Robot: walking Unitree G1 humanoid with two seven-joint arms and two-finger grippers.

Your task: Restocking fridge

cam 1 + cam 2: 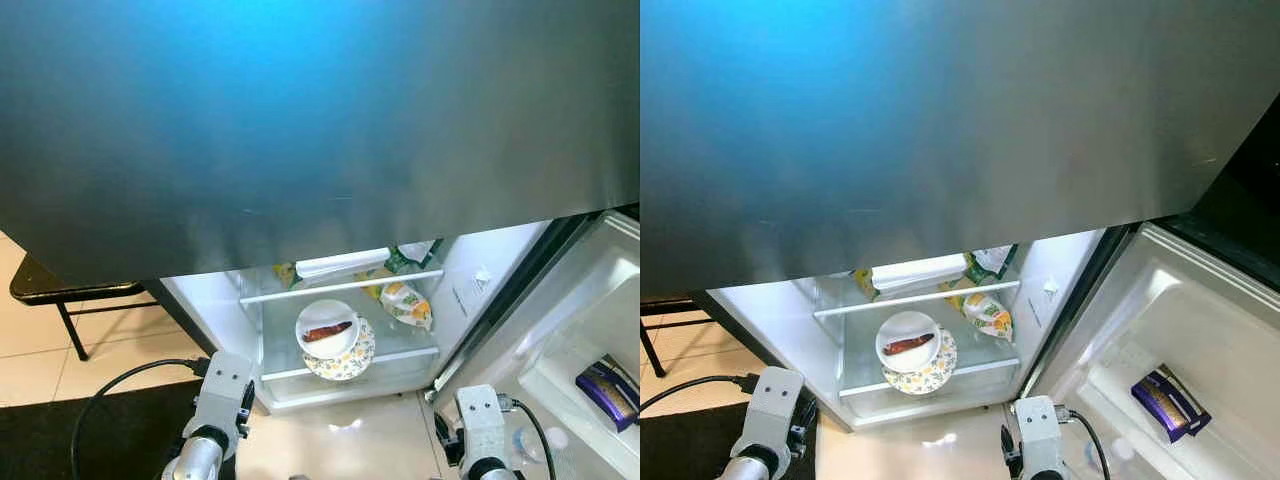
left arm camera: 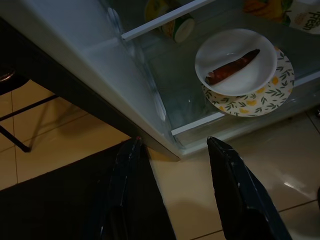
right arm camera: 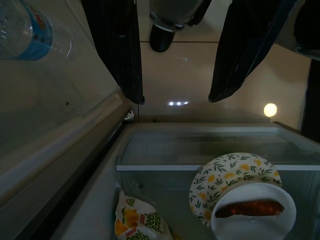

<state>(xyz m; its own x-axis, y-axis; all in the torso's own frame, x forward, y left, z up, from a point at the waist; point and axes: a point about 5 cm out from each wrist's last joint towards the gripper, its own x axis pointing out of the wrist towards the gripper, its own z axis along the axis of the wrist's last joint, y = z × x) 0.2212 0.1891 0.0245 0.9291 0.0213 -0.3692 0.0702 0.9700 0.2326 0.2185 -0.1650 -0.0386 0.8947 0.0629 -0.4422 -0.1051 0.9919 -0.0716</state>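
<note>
So the fridge (image 1: 300, 130) takes up most of the head view, its dark upper door filling everything from 9 to 3 o'clock, and the lower compartment is open and lit underneath it. The open lower door (image 1: 560, 350) swings out toward 4 o'clock, with a purple packet (image 1: 607, 390) sitting in its door shelf and a clear bottle with a blue label (image 3: 25, 27) showing in the right wrist view. On the glass shelf (image 1: 400, 335) inside, roughly at 6 o'clock, there's a patterned plate (image 1: 352, 362) with yellow and green print, and a white bowl (image 1: 325, 326) stacked right on top of it holding a reddish-brown sausage-looking thing (image 1: 328, 331). Just beside that, toward 3 o'clock, a yellow and green snack bag (image 1: 408, 303) leans on the shelf, and more packets are tucked at the back behind the white rail, too small to tell apart. A black chair or stool (image 1: 50, 290) stands on the tile floor at 9 o'clock, with a dark mat (image 1: 90, 430) in front of it. The left gripper (image 2: 172, 190) hangs low by the fridge's bottom corner with its fingers spread apart and nothing between them. The right gripper (image 3: 177, 50) is also spread wide and empty, over the glossy floor in front of the fridge.
</note>
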